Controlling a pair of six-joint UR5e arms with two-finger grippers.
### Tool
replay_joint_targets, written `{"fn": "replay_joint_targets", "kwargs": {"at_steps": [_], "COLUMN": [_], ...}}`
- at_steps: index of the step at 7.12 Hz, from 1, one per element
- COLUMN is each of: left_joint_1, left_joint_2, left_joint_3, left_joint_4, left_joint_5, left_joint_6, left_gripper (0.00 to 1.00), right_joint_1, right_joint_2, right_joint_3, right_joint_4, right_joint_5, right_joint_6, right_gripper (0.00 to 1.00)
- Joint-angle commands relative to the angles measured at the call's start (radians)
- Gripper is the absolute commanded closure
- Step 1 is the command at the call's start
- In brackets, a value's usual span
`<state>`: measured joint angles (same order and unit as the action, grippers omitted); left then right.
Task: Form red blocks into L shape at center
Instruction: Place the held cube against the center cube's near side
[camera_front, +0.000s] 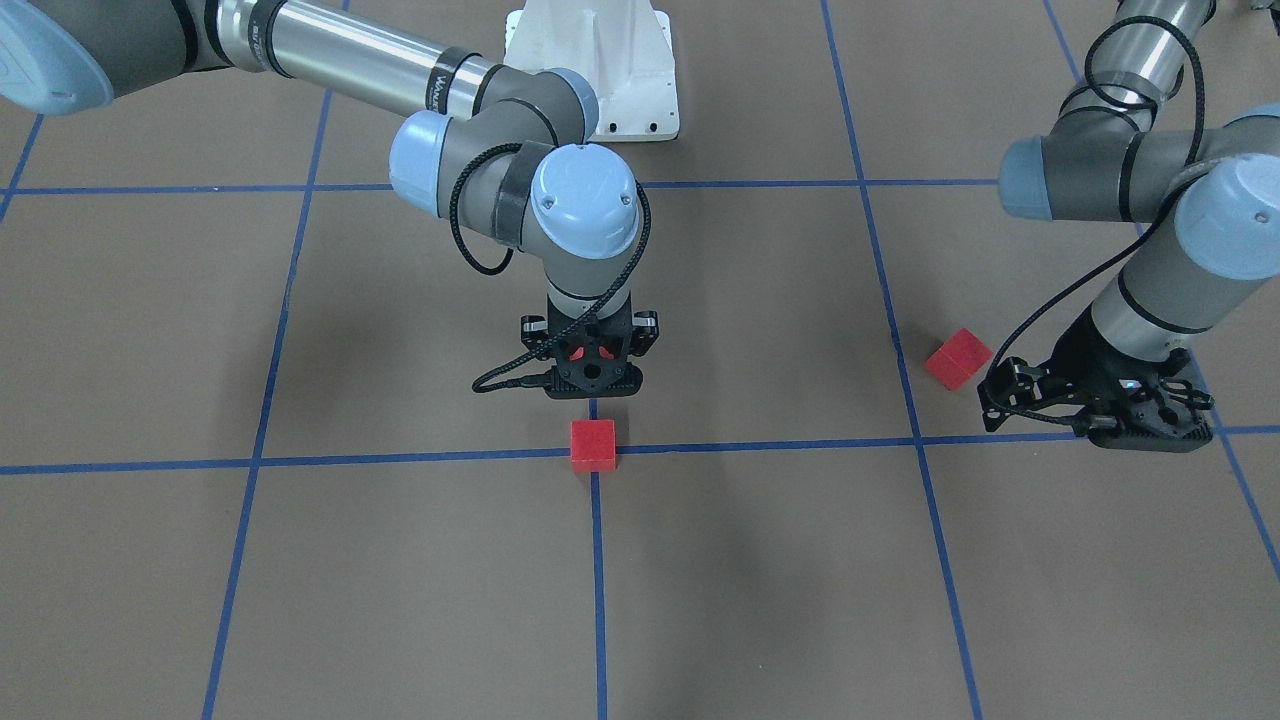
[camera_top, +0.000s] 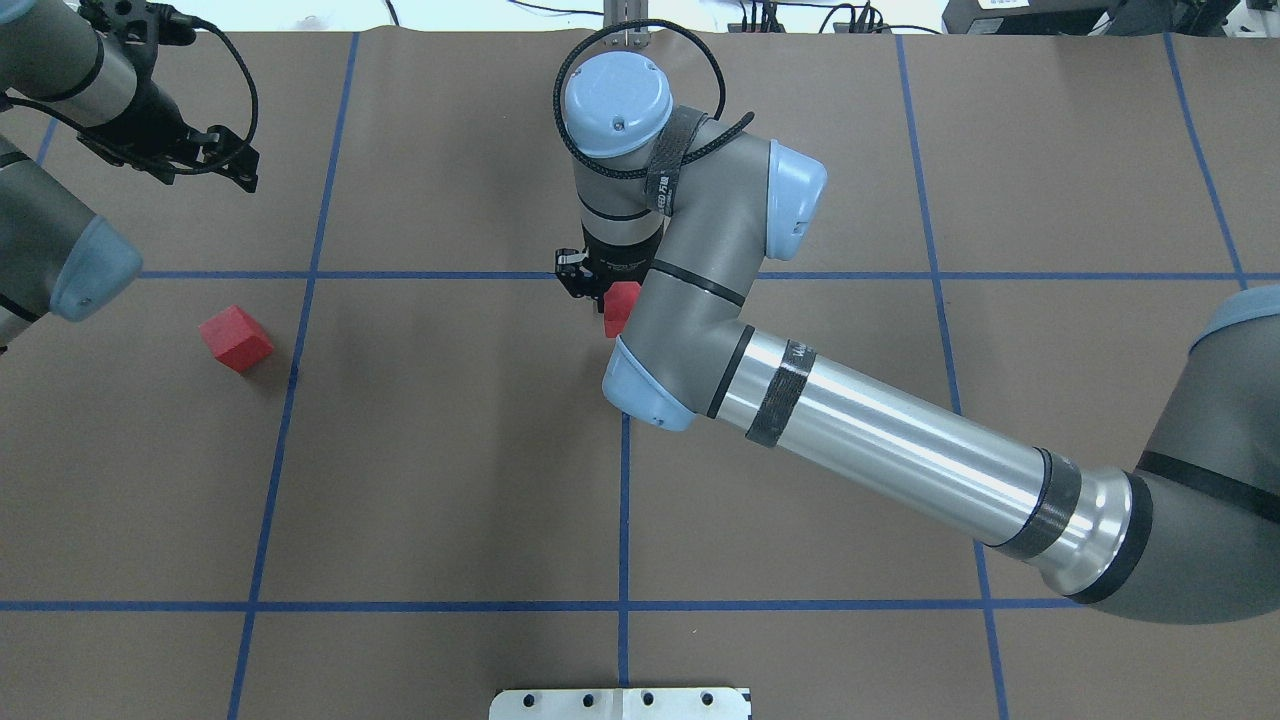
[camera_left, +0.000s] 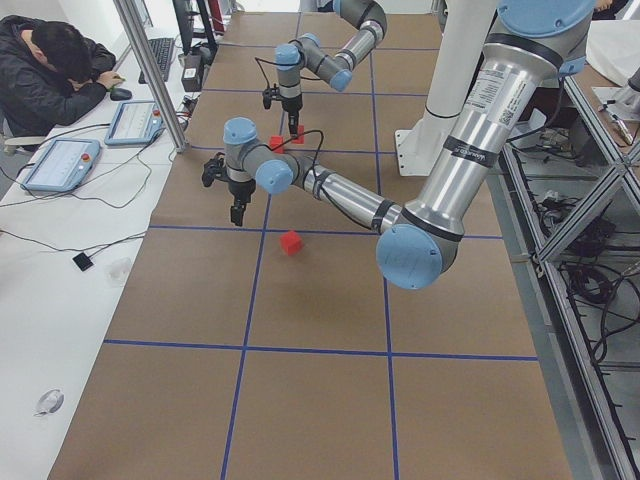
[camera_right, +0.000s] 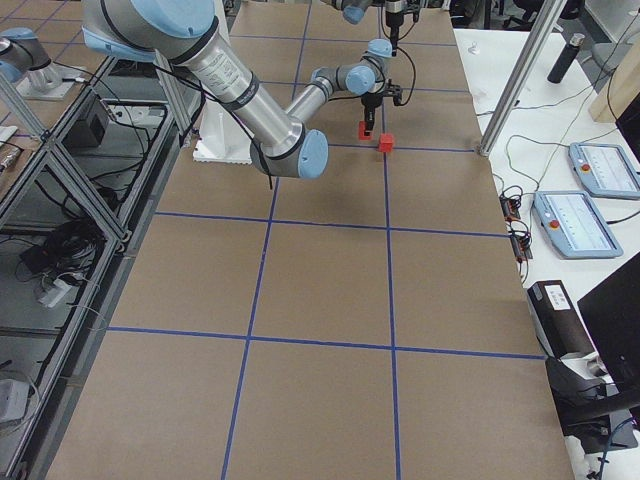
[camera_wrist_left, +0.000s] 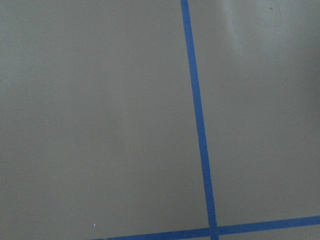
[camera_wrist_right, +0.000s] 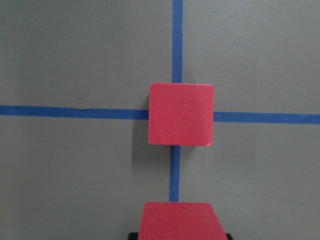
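Observation:
One red cube (camera_front: 593, 444) sits on the center crossing of the blue tape lines (camera_front: 640, 448); it also shows in the right wrist view (camera_wrist_right: 181, 114). My right gripper (camera_front: 590, 352) hangs just on the robot's side of that cube and is shut on a second red cube (camera_wrist_right: 177, 220), held a little above the surface. A third red cube (camera_front: 958, 358) lies loose, turned at an angle, by a side tape line; it also shows in the overhead view (camera_top: 235, 338). My left gripper (camera_front: 1100, 420) is open and empty, close beside the third cube.
The brown gridded paper (camera_top: 450, 450) covers the table. The white robot base plate (camera_front: 600, 70) stands at the robot's edge. An operator (camera_left: 55, 70) sits at a side desk with tablets. The left wrist view shows only paper and a tape crossing (camera_wrist_left: 212, 231).

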<state>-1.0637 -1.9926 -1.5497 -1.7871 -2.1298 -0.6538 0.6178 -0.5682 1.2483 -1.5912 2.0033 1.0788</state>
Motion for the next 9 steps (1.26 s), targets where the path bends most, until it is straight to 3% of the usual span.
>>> {"fn": "replay_joint_targets", "kwargs": {"at_steps": [1, 9], "left_joint_1": [0.002, 0.001], "left_joint_2": [-0.002, -0.002], "left_joint_3": [0.003, -0.004], "left_joint_4": [0.000, 0.000], "left_joint_5": [0.001, 0.002], "left_joint_6": [0.000, -0.012], "left_gripper": [0.00, 0.00], "right_joint_1": [0.002, 0.005], "right_joint_2": [0.001, 0.031], "right_joint_3": [-0.045, -0.125], "right_joint_4": [0.055, 0.103], "right_joint_5": [-0.003, -0.028], "right_joint_6": [-0.002, -0.010], "right_gripper": [1.00, 1.00]}}
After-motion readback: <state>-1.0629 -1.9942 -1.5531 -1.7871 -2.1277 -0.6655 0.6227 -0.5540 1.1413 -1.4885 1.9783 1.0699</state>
